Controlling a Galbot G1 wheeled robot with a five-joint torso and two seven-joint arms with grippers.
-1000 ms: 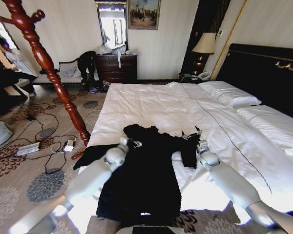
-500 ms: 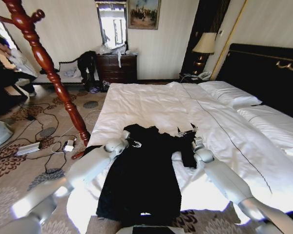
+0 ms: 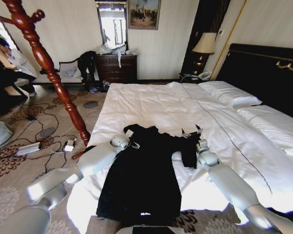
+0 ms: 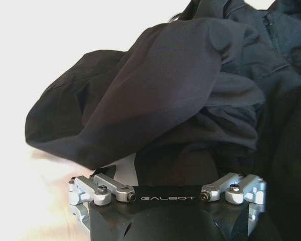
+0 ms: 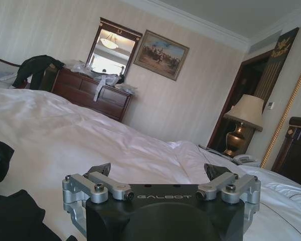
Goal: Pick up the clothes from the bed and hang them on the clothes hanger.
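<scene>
The clothes, a long black coat (image 3: 141, 175), lie spread on the near part of the bed's white duvet (image 3: 156, 102), with the hem hanging over the near long side. My left gripper (image 3: 133, 141) rests at the coat's left shoulder. In the left wrist view its jaws stand wide and dark folds of the coat (image 4: 160, 95) bulge between them, hiding the fingertips. My right gripper (image 3: 192, 133) is at the coat's right shoulder, just above the duvet, open (image 5: 160, 171) with nothing between its fingers. The clothes hanger is out of view.
A tall red-brown wooden coat stand (image 3: 46, 63) leans up from the carpet left of the bed. Cables and a power strip (image 3: 28, 147) lie on the floor. The black headboard (image 3: 266, 75), pillows (image 3: 229, 92), a lamp (image 3: 203, 46) and a dresser (image 3: 116, 67) are beyond.
My left arm has come down, bringing its gripper onto the coat's left shoulder. The right gripper shifted slightly near the right shoulder. The coat lies as before.
</scene>
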